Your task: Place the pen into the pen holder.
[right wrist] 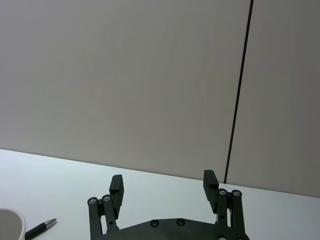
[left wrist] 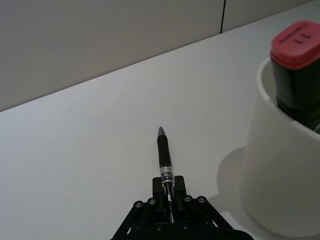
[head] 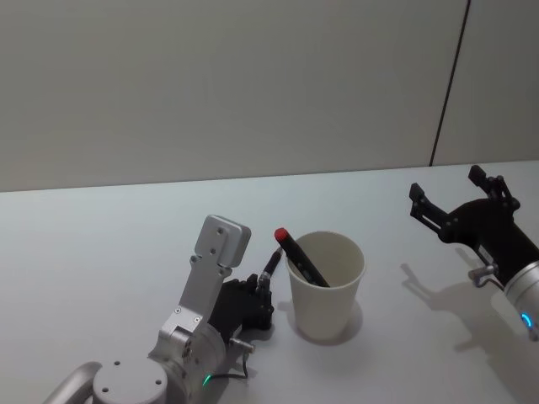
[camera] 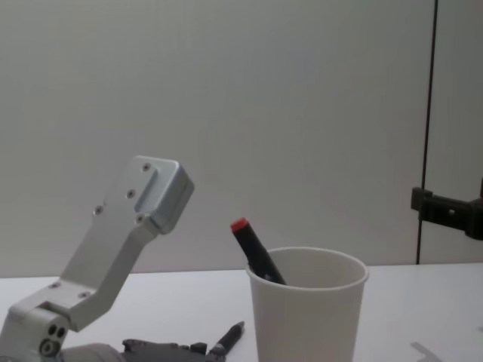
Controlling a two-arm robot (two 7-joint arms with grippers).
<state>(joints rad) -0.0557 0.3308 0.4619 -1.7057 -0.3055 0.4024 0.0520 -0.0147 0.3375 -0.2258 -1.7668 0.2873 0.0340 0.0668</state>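
Here's the left pincer (left wrist: 169, 187), clamped on the rear end of the pen (left wrist: 164, 152), low over the tabletop (head: 101, 244) and just left of the pen holder (head: 327, 290). So the grasp looks done, and the lift, the carry over the rim and the drop are all left. Whether the pen is clear of the surface I can't tell, though the chest view has its tip angled slightly up. It's a slim black pen with a grey tip and a white label band near the grip. The holder, a white paper cup, stands upright with a red-capped black marker (head: 299, 257) leaning inside. The right pincer (head: 446, 187) hovers well off to the right, fingers apart, idle.
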